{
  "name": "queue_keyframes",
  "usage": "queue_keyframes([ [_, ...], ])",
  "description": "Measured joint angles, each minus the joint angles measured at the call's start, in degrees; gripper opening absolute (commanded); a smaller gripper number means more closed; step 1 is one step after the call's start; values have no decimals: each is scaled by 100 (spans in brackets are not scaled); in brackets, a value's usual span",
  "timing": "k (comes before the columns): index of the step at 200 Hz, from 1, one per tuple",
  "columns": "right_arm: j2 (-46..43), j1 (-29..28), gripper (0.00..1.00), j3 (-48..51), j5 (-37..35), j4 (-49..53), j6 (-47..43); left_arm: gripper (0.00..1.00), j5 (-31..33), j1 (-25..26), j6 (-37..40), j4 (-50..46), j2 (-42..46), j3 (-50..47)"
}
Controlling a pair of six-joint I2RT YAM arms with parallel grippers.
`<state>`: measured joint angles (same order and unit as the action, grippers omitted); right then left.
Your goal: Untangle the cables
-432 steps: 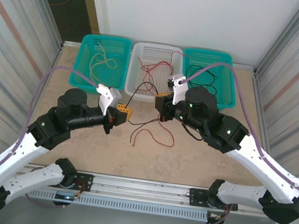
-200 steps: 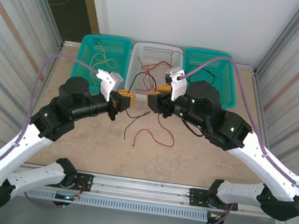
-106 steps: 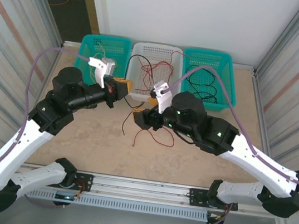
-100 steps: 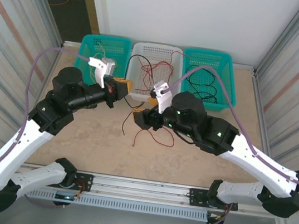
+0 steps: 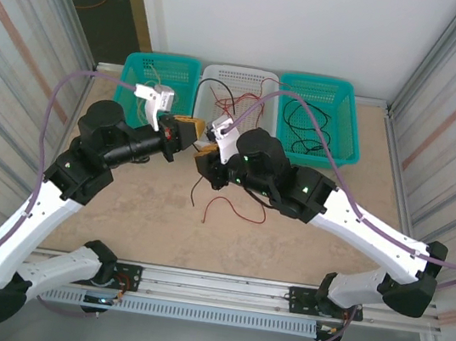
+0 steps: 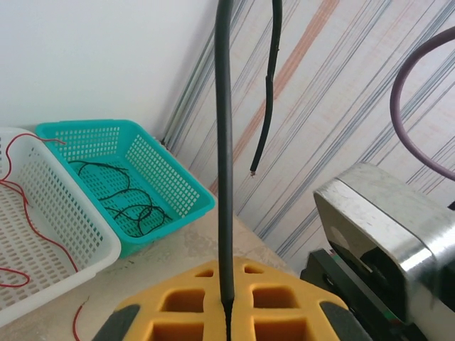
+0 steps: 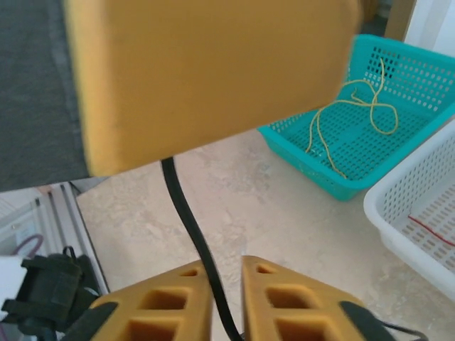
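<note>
A loose red cable (image 5: pixel 242 216) is lying on the surface (image 5: pixel 310 251). Just beyond it, the right gripper (image 5: pixel 205 157) is closing its narrow jaws on a black cable (image 6: pixel 225 177). The left gripper (image 5: pixel 184 129), just beside it, is clamping the same cable. Farther back, a yellow cable (image 7: pixel 352 106) is resting in the left teal basket (image 5: pixel 163 58), red cables (image 5: pixel 237 96) in the white basket (image 5: pixel 241 70), and black cables (image 5: pixel 299 128) in the right teal basket (image 5: pixel 319 79).

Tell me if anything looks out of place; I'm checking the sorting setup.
A red wire trails loose on the table, outside the baskets. The left gripper pinches a black one, and the right gripper is closing on it.
</note>
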<state>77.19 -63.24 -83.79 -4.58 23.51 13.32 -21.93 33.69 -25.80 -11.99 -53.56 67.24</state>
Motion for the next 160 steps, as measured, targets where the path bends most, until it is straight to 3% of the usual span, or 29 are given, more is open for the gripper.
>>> queue_keyframes([
  [12,-2,28,0,0,-22,-33,2,0,9,0,0,81,26,-48],
  [89,-13,317,0,92,109,-205,428,0,201,0,-232,1047,656,-1174],
  [109,-13,323,0,138,164,-195,481,23,310,0,-391,1285,828,-1478],
  [160,-155,597,0,313,-382,81,612,28,667,0,-686,1329,1176,-1731],
])
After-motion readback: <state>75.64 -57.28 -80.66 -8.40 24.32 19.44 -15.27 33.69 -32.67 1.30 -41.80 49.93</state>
